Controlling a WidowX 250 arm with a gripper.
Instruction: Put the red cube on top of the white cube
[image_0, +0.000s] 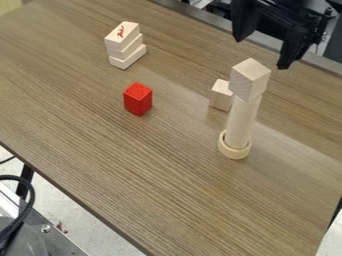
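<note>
Nearest the camera, on the near side of the fingers, a wooden ring (234, 151) holds an upright wooden cylinder (242, 120) topped by a pale wooden cube (250, 79). Beyond the ring, the red cube (137, 100) sits on the table (153, 165), well apart from the fingers toward the view's left, with a small wooden block (221, 95) between it and the cylinder. Farther back, also left of the fingers, three stacked wooden blocks (125, 46) bear red writing too small to read, and the black gripper (262, 53) hangs with its fingers spread and nothing between them.
</note>
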